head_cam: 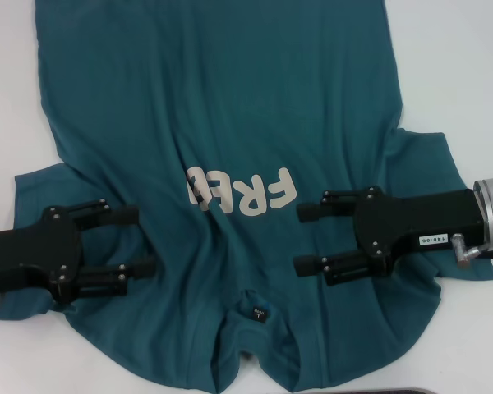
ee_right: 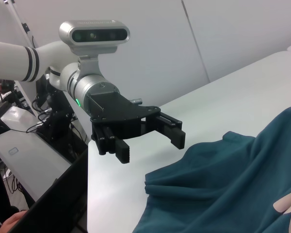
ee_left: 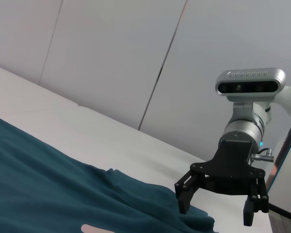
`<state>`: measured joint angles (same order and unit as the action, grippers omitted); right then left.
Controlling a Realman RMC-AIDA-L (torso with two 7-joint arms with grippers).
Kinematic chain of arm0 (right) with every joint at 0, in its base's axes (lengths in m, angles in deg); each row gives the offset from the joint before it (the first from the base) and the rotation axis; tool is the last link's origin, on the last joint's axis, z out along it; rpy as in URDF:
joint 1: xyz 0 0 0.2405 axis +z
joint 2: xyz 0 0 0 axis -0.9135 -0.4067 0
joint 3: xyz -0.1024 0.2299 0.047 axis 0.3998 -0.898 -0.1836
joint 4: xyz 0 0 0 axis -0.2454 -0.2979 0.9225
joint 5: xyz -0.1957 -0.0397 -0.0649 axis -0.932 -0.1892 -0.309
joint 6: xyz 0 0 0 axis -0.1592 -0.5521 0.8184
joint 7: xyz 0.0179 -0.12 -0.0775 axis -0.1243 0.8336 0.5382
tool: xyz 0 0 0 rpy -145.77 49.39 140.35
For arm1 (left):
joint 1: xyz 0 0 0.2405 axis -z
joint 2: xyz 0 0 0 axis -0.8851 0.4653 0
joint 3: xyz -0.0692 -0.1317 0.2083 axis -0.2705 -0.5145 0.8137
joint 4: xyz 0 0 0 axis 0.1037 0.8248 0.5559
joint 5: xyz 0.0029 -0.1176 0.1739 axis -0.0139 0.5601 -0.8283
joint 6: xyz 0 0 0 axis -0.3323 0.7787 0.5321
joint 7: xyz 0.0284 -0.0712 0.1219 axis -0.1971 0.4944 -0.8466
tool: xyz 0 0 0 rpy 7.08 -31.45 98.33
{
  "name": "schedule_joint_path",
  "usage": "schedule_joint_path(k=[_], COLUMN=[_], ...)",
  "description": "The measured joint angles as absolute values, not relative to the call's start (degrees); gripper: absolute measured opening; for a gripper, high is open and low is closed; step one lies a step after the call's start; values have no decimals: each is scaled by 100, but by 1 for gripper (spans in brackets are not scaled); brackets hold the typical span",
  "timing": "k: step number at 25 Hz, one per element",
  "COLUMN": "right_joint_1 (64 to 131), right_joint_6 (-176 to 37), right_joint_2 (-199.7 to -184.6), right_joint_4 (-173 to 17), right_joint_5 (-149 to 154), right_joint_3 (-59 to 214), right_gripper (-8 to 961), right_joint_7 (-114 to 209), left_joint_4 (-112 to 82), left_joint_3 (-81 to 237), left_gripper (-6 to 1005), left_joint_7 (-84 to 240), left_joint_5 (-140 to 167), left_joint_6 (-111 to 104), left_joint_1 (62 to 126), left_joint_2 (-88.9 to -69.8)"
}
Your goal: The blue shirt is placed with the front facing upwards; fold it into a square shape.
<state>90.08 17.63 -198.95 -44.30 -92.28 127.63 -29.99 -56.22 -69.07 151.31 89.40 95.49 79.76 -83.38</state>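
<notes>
1. A white table (head_cam: 452, 57) carries everything; pale wall panels (ee_left: 111, 53) stand behind it.
2. The left gripper (head_cam: 140, 240) hovers over the shirt's left sleeve, fingers spread.
3. The shirt (head_cam: 222, 98) lies flat, front up, cream letters (head_cam: 242, 190) "FRE" partly creased, black neck label (head_cam: 258, 313) near the robot.
4. The right gripper (head_cam: 300, 238) hovers over the shirt's chest, fingers spread; a small white tag (head_cam: 433, 240) sits on its body.

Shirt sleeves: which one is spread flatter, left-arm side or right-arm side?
The sleeve by the right gripper of the blue shirt fans out wide; the sleeve by the left gripper is partly under the arm.
</notes>
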Motion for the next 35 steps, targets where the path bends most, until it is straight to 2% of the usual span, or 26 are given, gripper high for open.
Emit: schedule_joint_path(k=[10, 17, 20, 25, 31, 35], right_joint_1=[9028, 9306, 9421, 9533, 9620, 9622], right_joint_6=[1779, 1797, 1820, 1947, 1940, 1936], right_joint_2=[-19895, -19846, -19823, -19762, -19685, -19686], right_joint_4=[-4444, -4484, -4576, -4569, -4587, -4594], right_joint_5=[-9218, -9212, -9202, -9201, -9202, -9203], right_joint_3=[12713, 12118, 11826, 11600, 11347, 11053], right_gripper=[899, 899, 899, 899, 900, 900], right_joint_7=[-3079, -4626, -5176, -5815, -6143, -6148], left_joint_4=[-5623, -5677, -5629, -5622, -5586, -5296], left_joint_3=[-7354, -7761, -7771, -7793, -7930, -7940], left_gripper=[843, 843, 843, 843, 843, 842], left_joint_7=[15696, 18575, 19558, 21072, 21502, 21525], left_joint_5=[8953, 8964, 8931, 8917, 8881, 8608], left_joint_6=[9788, 10140, 10126, 9790, 9608, 9134], left_joint_1=[8038, 8457, 8534, 8421, 8229, 8166], left_joint_2=[-8312, -8017, -7968, -7916, -7691, -7470])
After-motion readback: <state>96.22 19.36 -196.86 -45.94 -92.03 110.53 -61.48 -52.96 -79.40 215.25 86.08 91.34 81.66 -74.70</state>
